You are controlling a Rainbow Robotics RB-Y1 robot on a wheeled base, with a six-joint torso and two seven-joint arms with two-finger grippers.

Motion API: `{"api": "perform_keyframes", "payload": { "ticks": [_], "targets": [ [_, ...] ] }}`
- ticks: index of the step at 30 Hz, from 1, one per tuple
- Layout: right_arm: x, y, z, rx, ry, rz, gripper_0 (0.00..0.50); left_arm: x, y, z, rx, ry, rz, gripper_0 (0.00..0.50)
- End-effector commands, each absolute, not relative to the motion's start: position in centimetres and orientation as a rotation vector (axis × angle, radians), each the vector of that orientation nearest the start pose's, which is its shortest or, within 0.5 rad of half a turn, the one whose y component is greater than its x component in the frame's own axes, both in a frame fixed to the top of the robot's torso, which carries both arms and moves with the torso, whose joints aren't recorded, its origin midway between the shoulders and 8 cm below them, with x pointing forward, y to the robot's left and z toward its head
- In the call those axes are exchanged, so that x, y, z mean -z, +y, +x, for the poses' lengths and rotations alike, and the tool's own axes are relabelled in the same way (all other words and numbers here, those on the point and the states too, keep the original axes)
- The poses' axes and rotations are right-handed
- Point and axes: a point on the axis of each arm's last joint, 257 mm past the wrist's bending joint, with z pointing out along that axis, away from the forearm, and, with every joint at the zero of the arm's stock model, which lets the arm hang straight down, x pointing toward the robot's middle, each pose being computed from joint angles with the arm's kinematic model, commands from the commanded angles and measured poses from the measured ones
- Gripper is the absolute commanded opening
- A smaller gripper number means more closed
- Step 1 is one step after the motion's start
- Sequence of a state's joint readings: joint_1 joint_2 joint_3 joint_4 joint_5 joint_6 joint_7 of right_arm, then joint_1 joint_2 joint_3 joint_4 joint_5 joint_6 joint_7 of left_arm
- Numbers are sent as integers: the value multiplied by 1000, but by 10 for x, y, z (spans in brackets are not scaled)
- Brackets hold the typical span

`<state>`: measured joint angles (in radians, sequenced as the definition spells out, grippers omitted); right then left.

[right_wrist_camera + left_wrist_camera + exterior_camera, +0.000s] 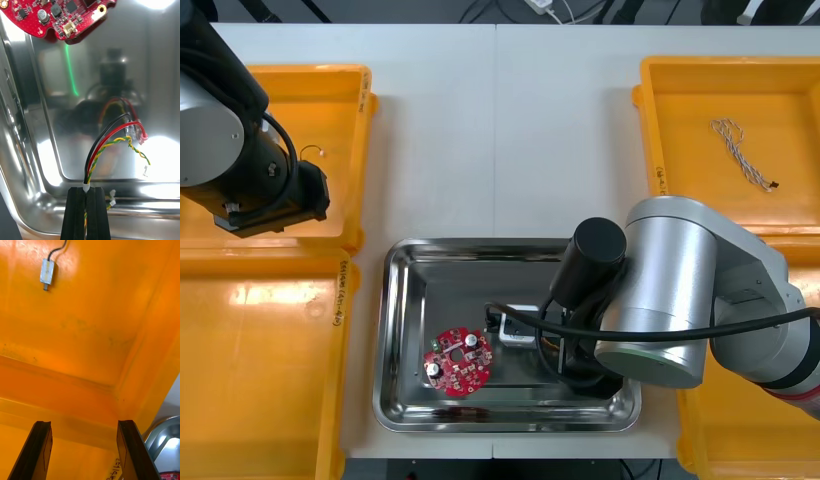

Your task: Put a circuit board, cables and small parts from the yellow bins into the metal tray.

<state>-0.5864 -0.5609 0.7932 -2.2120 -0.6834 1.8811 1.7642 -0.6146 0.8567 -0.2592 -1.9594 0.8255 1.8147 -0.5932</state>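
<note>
The metal tray [405, 330] holds a red circuit board [459, 360]; right claw [86, 191] in it pinches red and yellow cables [112, 142]. Left claw [84, 423], wide open + empty, is over a yellow bin [93, 333] w/ a small metal part [47, 272].
</note>
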Motion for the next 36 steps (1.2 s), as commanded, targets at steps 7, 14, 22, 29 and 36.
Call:
{"api": "perform_keyframes", "payload": {
  "ticks": [7,14,22,29,36],
  "targets": [
    [291,-72,289,151,2100,-2045,0,105,318,492,17,2563,-349,500],
    [301,-61,284,158,2057,-2047,0,107,331,507,-3,2555,-229,500],
    [310,-47,285,112,2063,-2010,0,109,348,528,-13,2529,-95,500],
    [314,-47,286,145,2054,-2003,0,113,369,538,-70,2527,33,500],
    [308,-44,293,175,2026,-1984,176,112,385,545,-125,2535,154,500]
  ]
}}
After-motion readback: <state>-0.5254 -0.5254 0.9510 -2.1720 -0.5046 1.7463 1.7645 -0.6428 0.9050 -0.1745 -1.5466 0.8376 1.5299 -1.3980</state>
